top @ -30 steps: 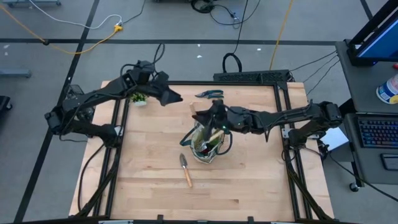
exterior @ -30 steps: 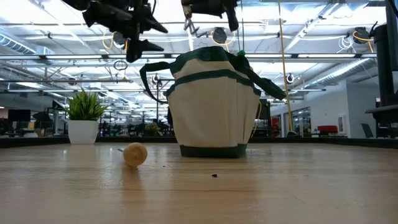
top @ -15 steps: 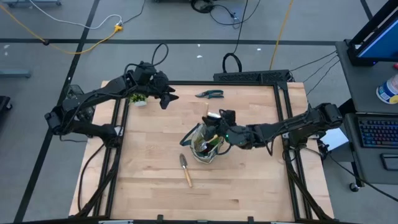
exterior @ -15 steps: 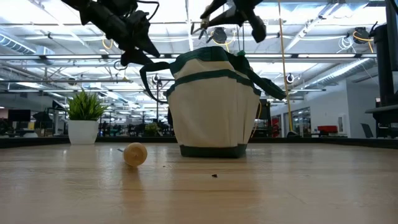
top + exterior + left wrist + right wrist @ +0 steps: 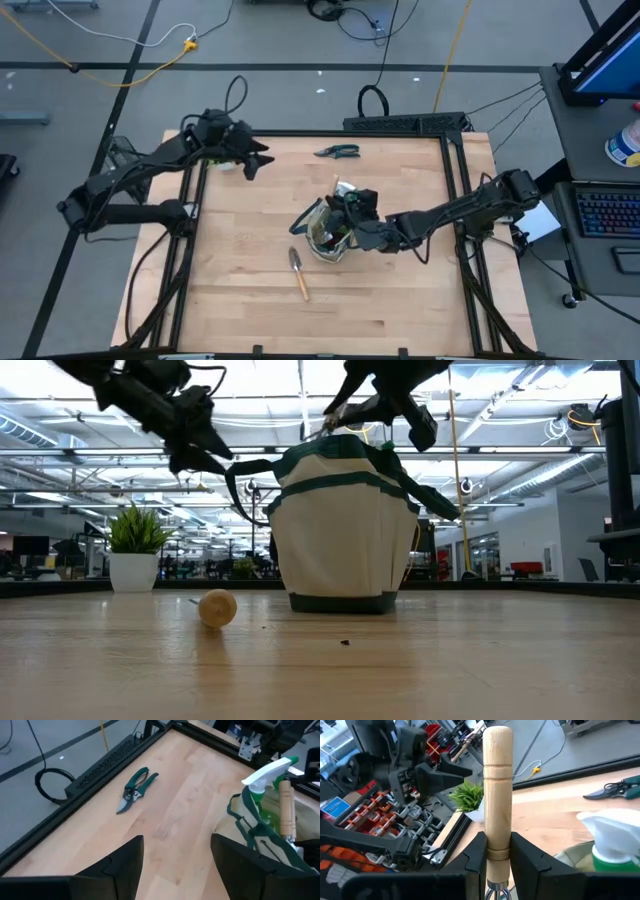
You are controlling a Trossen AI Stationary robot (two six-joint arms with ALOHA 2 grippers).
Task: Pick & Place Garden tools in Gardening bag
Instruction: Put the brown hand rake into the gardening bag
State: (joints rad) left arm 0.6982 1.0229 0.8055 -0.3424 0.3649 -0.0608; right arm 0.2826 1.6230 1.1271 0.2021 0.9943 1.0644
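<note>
The beige gardening bag (image 5: 325, 235) with green trim stands upright mid-table and also shows in the low view (image 5: 345, 530). A green spray bottle (image 5: 267, 775) with a white head sticks out of it, with a wooden handle (image 5: 286, 807) beside it. My right gripper (image 5: 350, 205) is over the bag's mouth, shut on a wooden-handled tool (image 5: 497, 795). My left gripper (image 5: 175, 865) is open and empty above the table's far left part (image 5: 255, 162). Dark pruning shears (image 5: 337, 152) lie flat near the far edge. A trowel (image 5: 298, 272) lies flat in front of the bag. My right gripper pinches the tool's wooden handle between its two fingers, on the part near the metal end (image 5: 497, 851). The handle stands upright across the fingers, its rounded free end up. The metal end is almost wholly cut off at the picture's edge.
A small potted plant (image 5: 135, 550) stands at the far left corner, close under my left arm. The trowel's handle end (image 5: 217, 608) points at the near edge. Bare wood lies on the near half and the right side of the table (image 5: 400, 290).
My right gripper has come toward the near edge and down with the wooden-handled tool, staying over the bag's mouth. My left gripper has drawn back toward the table's far left corner and stayed open.
</note>
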